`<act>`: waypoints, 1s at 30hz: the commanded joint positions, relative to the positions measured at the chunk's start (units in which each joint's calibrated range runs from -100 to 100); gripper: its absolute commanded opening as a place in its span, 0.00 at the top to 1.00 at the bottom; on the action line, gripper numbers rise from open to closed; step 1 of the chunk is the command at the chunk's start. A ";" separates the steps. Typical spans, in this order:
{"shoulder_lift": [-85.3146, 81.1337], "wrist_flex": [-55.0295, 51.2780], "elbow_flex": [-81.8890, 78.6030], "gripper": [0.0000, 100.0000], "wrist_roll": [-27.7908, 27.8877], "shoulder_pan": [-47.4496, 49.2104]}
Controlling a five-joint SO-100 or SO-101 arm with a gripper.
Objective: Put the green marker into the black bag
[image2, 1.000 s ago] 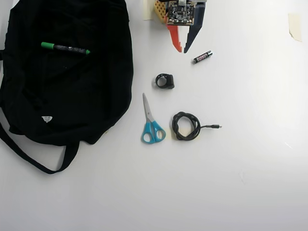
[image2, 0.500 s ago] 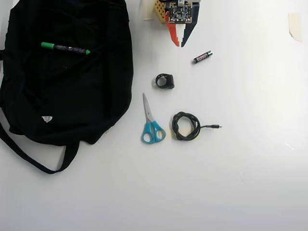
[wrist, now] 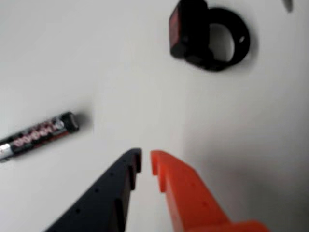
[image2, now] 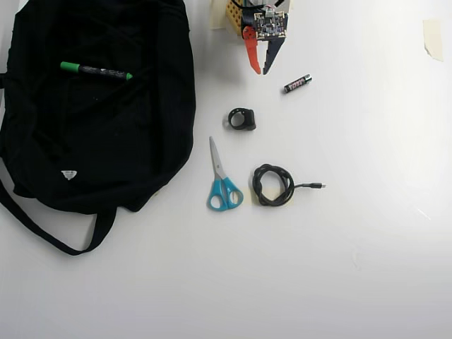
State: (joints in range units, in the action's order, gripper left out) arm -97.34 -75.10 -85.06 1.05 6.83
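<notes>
The green marker [image2: 95,70], black barrel with green cap and green tail, lies on top of the black bag [image2: 106,141] in the overhead view, near its upper left. The bag fills the left of that view, with a strap and a small white tag [image2: 68,174]. My gripper [image2: 260,70] is at the top centre, to the right of the bag, well apart from the marker. In the wrist view its black finger and orange finger stand close together with a narrow gap and nothing between them [wrist: 146,162]. Marker and bag are out of the wrist view.
A short black battery [image2: 297,83] [wrist: 38,134] lies beside the gripper. A black ring-shaped gadget [image2: 242,119] [wrist: 207,36], blue-handled scissors [image2: 222,180] and a coiled black cable [image2: 273,185] lie on the white table. Tape [image2: 432,37] sticks at the right edge.
</notes>
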 commanded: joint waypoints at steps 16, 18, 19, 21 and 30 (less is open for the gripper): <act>-2.08 0.68 -8.92 0.98 -2.68 1.32; -2.08 0.68 -9.82 0.98 -2.73 1.09; -2.08 0.76 -10.27 0.98 -2.78 0.87; -2.08 1.37 -11.88 0.98 -2.78 0.87; -2.08 2.40 -14.22 0.98 -2.36 0.65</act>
State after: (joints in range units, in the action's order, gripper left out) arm -98.84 -72.35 -97.25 -1.54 7.71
